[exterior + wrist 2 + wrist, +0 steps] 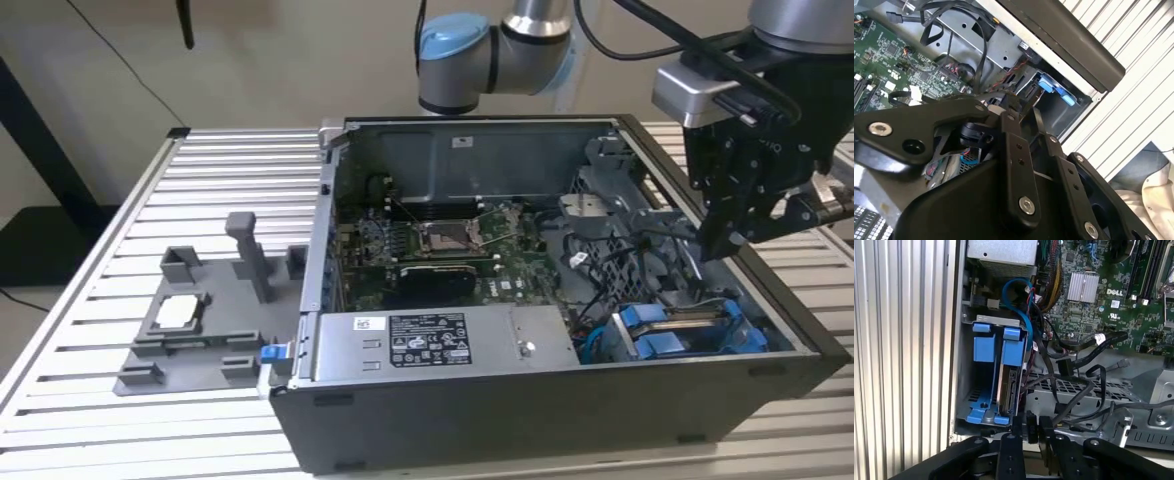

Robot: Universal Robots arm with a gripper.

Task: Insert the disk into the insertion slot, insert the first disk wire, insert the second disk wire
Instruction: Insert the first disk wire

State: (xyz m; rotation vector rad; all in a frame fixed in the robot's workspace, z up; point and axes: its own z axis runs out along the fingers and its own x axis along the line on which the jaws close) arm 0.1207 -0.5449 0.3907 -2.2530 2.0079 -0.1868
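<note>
The disk, in its blue carrier, stands on edge inside the insertion slot, the grey bay in the case's corner. In the exterior view the disk sits between blue tabs at the case's front right. Its connector edge faces the wires and looks bare. My gripper hovers just outside that edge, closing on a small black wire connector. My gripper also appears in the second wrist view, fingers close together. Seen from the exterior view, the gripper hangs above the bay at the right wall.
Loose black cables and a blue cable lie beside the bay. The green motherboard fills the case floor and the power supply sits at the front. A grey fixture holding a chip rests on the slatted table.
</note>
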